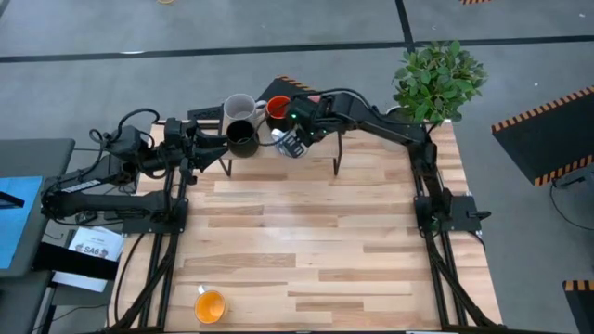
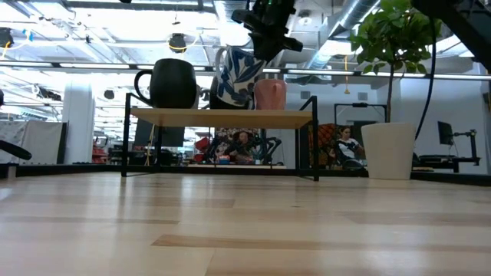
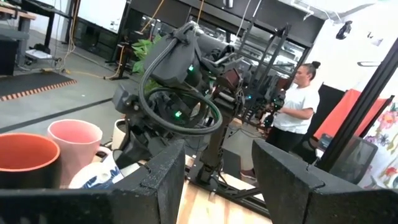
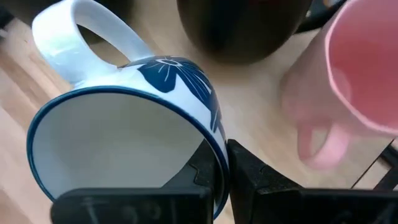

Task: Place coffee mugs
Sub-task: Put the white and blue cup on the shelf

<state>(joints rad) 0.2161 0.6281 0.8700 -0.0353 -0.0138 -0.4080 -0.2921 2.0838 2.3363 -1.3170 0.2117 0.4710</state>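
Note:
A low wooden shelf (image 2: 222, 116) stands at the table's far edge. On its top stand the grey mug (image 1: 238, 108), black mug (image 2: 173, 83), red-orange mug (image 1: 277, 109) and pink mug (image 2: 270, 94). My right gripper (image 2: 261, 46) comes down over the shelf, shut on the white mug with the blue pattern (image 2: 234, 80), which sits between the black and pink mugs. My left gripper (image 3: 217, 180) is open and holds nothing, level beside the shelf's left end near the black mug (image 1: 243, 137). The yellow-orange mug (image 1: 210, 305) stands alone on the table by the near edge. My right gripper pinches the blue-patterned mug's wall at the rim (image 4: 219, 149), on the side away from the handle (image 4: 93, 37), one finger inside the mug and one outside. The fingers come from above. The mug hangs tilted, its bottom close over the shelf top; whether it touches I cannot tell.
A white pot with a green plant (image 1: 436, 79) stands at the table's far right corner. The shelf's thin black legs (image 2: 315, 138) rest on the table. Bare wood (image 1: 316, 241) fills the table's middle and near part. A person in a white shirt (image 3: 298, 106) stands beyond the table.

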